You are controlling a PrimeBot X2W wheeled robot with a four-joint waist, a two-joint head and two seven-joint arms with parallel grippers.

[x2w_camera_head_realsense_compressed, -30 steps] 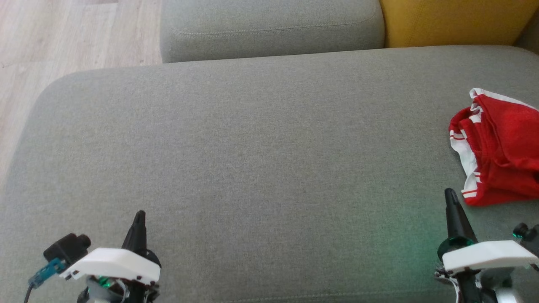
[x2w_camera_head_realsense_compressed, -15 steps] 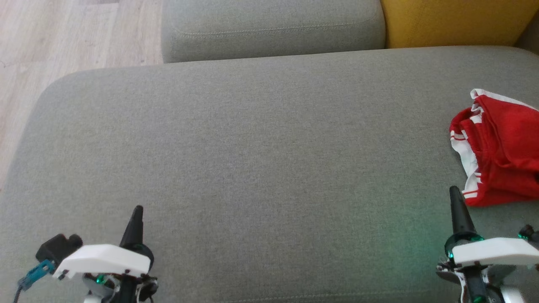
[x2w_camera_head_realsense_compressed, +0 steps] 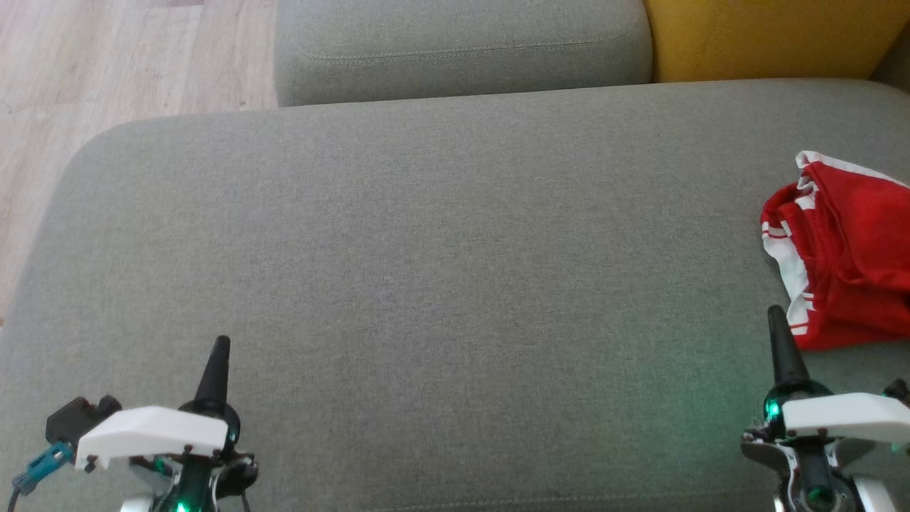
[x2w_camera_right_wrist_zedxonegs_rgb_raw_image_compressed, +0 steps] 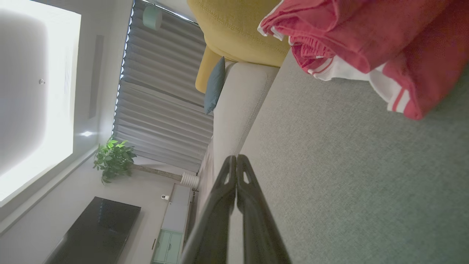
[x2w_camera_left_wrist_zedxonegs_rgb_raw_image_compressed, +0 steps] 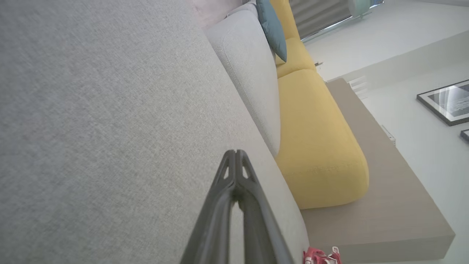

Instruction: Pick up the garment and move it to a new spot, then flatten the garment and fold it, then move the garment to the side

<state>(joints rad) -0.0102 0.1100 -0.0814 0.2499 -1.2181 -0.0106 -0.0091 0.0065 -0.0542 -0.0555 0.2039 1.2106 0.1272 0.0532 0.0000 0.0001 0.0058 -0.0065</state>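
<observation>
we see a crumpled red fabric garment (x2w_camera_head_realsense_compressed: pixel 853 263) at three o'clock, trimmed in white with thin red stripes. the woven sofa seat (x2w_camera_head_realsense_compressed: pixel 426 249) is heathered grey, the fabric cushion (x2w_camera_head_realsense_compressed: pixel 768 35) at one o'clock mustard yellow, the plank floor (x2w_camera_head_realsense_compressed: pixel 106 64) at eleven o'clock pale wood-grain.

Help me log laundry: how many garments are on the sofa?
1. The red garment with white trim lies at the right end of the grey seat, cut by the picture's edge; more could lie beyond.

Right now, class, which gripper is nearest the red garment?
The right gripper, its tip just beside the garment; the left gripper sits far across the seat.
</observation>
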